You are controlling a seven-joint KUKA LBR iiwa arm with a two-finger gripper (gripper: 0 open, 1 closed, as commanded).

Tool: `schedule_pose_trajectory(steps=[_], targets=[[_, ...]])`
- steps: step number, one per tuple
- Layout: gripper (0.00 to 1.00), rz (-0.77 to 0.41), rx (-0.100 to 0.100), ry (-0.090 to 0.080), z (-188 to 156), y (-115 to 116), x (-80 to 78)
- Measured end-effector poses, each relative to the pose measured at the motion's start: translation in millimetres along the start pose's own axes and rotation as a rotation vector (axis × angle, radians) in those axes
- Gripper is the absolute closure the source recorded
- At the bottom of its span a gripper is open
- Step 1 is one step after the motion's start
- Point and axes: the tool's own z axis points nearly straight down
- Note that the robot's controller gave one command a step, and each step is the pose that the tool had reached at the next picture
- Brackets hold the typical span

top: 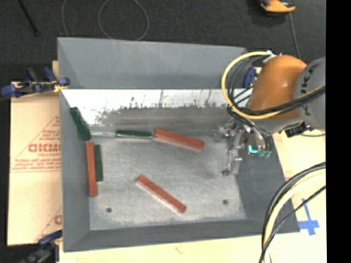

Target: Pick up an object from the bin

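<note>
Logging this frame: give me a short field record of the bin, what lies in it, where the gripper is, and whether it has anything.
bin: grey metal bin
left side: upright red bar with short green bar beside it; tilted green bar in the back left corner
back: flat green bar, then back red bar to its right
middle front: diagonal red bar
gripper: gripper over bare floor near the right wall
nearest thing: back red bar, apart from the gripper
held: no bar at the gripper
</note>
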Motion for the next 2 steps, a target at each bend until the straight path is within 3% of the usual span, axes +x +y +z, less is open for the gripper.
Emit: schedule_pose_trajectory(steps=[1,2], targets=[[0.00,0.101,-0.003,-0.007,62,68,-26.6],[0.00,0.161,-0.003,-0.011,28,99,-23.2]])
